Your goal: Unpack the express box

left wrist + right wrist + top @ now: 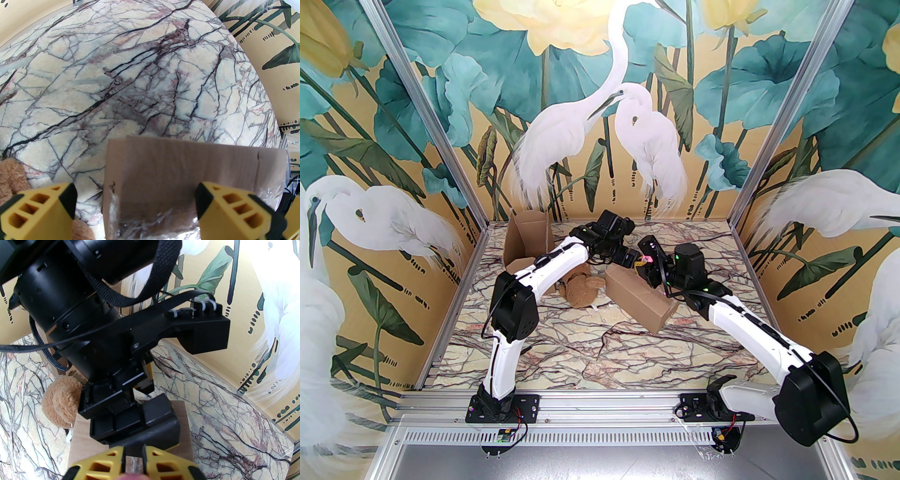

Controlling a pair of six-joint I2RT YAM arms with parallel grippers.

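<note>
The express box is lying near the middle of the marbled bench, and its far end, covered with clear tape, is sitting under the tips of both arms. The left gripper is hovering just above that taped end with its yellow fingers spread wide, grasping nothing. The right gripper is pointing at the same end from the other side, its fingers pressing nearly together on a small pink item (too small to identify). A brown plush toy is lying just beside the box on its left. An open carton is standing at the rear left.
</note>
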